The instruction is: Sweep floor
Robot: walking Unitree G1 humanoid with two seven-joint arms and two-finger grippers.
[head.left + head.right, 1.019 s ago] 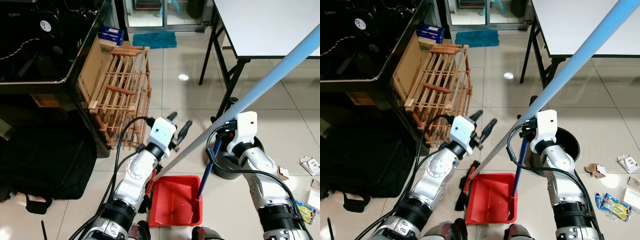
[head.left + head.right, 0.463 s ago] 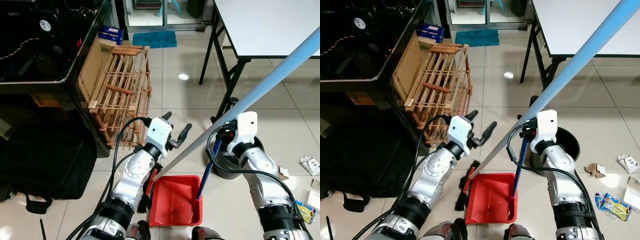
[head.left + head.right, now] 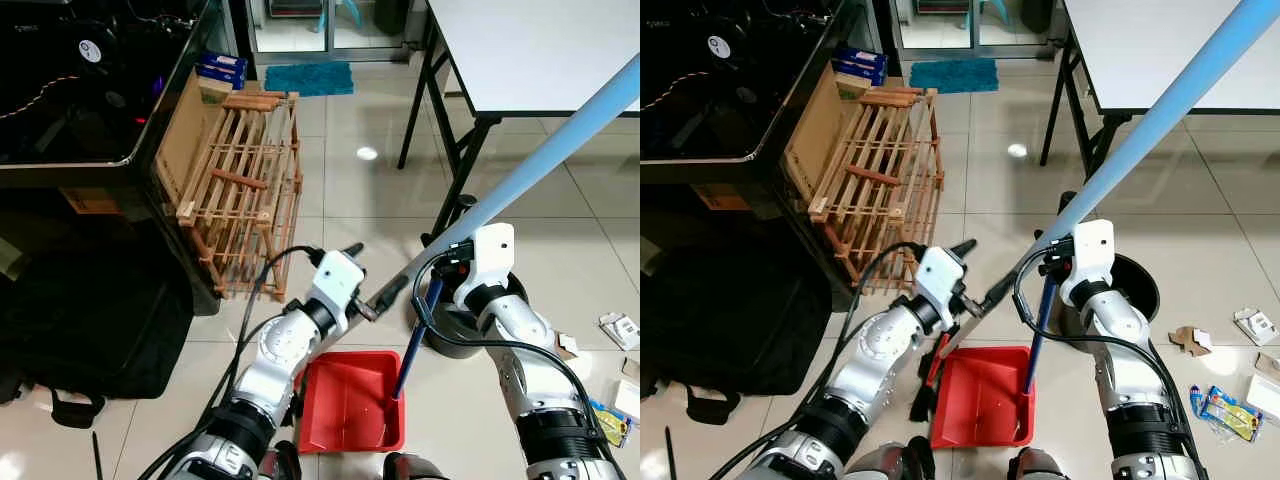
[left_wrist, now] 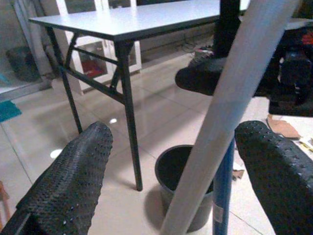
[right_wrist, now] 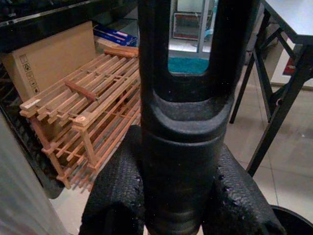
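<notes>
Red plastic dustpan (image 3: pixel 352 412) sits on the tiled floor nearest you, its dark blue upright handle (image 3: pixel 415 340) clamped in your right gripper (image 5: pixel 178 196). Just beyond, your left gripper (image 4: pixel 171 161) holds its fingers spread on either side of the long pale blue broom pole (image 3: pixel 520 175). Farther off stand a slatted wooden rack (image 3: pixel 240 185) and a white folding table (image 3: pixel 530 50).

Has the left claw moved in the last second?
Yes. The left claw has swung toward the robot's right, away from the wooden rack, and now brackets the broom handle, fingers open.
</notes>
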